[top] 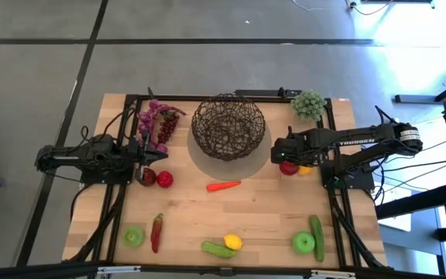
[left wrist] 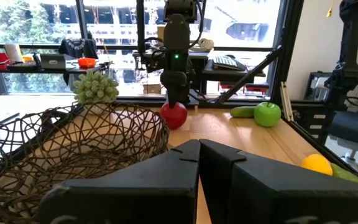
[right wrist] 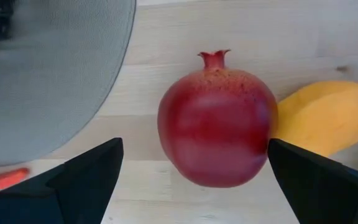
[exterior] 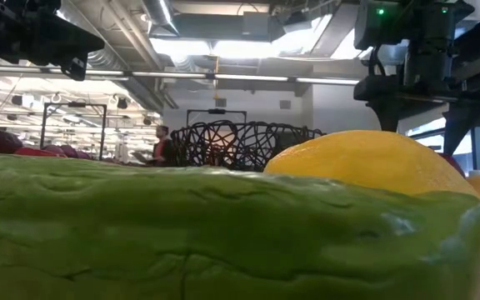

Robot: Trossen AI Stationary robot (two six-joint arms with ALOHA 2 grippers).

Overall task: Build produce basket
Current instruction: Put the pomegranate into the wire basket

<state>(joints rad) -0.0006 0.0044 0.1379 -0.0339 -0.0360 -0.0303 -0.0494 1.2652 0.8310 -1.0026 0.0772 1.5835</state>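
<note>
From above, the right gripper hangs over a red fruit just right of the basket; the left gripper is far off to the left by the grapes, empty. The left wrist view shows its fingers pressed together. The right wrist view shows wide-spread fingers flanking the red fruit, untouched, a yellow fruit alongside.

cucumber: fills the low view, blocking most of the table
basket: lower half hidden behind cucumber
carrot: cut off by the edge
</note>
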